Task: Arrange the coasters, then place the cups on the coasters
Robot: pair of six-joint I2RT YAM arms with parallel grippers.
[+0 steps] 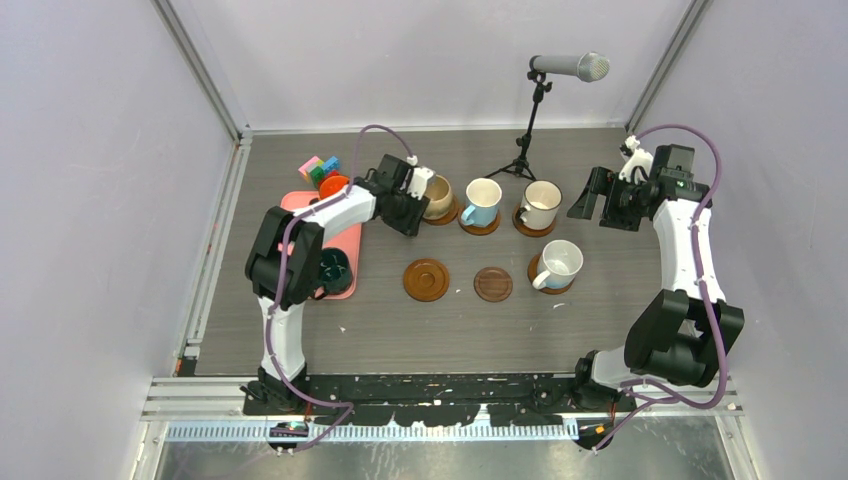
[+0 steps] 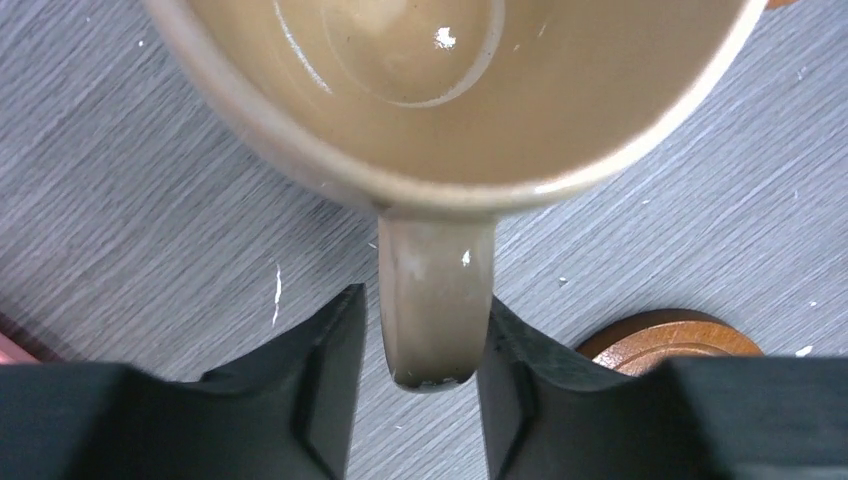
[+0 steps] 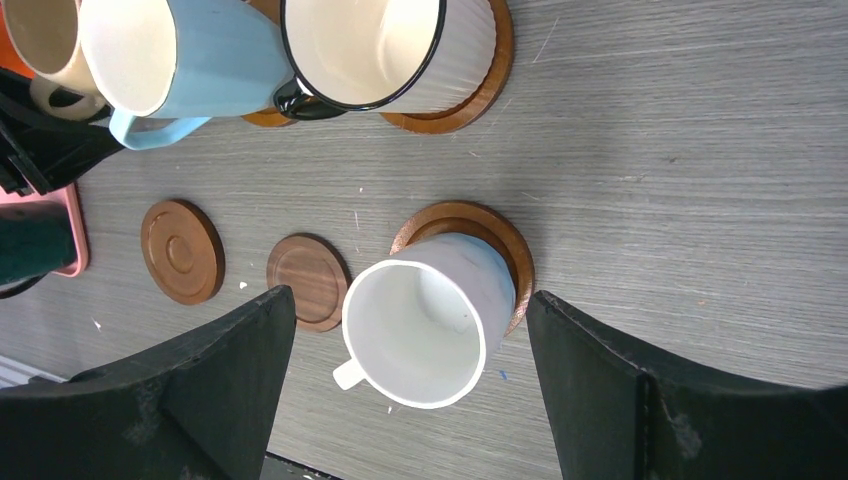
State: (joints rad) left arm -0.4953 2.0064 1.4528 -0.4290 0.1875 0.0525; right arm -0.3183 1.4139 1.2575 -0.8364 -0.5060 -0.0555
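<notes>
A beige cup stands on a coaster at the back. Its handle lies between the fingers of my left gripper, which is open, with a thin gap at the left finger. The light blue cup, cream cup and white cup each sit on a coaster. Two coasters lie bare. My right gripper hangs open, high over the table, behind the white cup and to its right. A dark green cup is on the pink tray; an orange cup is behind it.
The pink tray lies at the left, with coloured toy blocks behind it. A microphone on a tripod stands at the back centre. In the left wrist view a coaster shows beside the right finger.
</notes>
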